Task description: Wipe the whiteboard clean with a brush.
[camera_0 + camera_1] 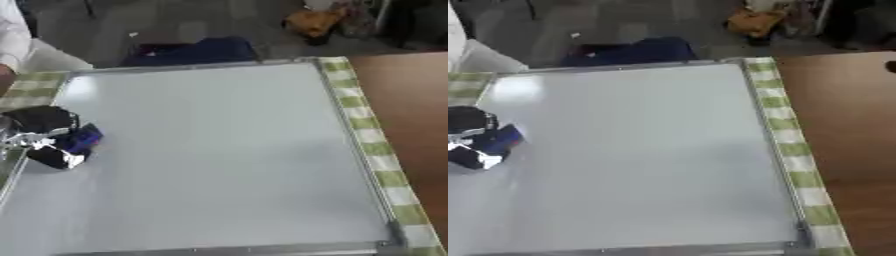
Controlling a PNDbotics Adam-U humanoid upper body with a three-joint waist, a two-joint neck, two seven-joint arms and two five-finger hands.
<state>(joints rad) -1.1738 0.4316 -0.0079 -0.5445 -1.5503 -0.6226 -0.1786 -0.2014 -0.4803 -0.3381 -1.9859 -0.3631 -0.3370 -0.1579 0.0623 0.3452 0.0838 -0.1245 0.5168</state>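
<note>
Left eye view: nearest the camera runs the silver bottom rail of the whiteboard (219,150), a large pale board in a metal frame that fills most of the picture and lies flat, slightly askew. Its surface looks blank, with a soft glare near the far left corner. Under it a green-and-white checked cloth (372,135) shows as a strip along the board's right edge and again at the far left corner. To the right of the cloth lies the bare brown tabletop (411,110).

At the board's left edge, about midway up, the left hand (44,137) comes in from the left side, black with silver parts, its fingers curled round a blue brush (83,138). The brush sits on the board's surface just inside the left rail, and only its blue end pokes out toward the right.

Beyond the far rail stands a dark blue object (197,50) on the grey floor. Farther off, an orange-brown bundle (313,21) rests near the top.
</note>
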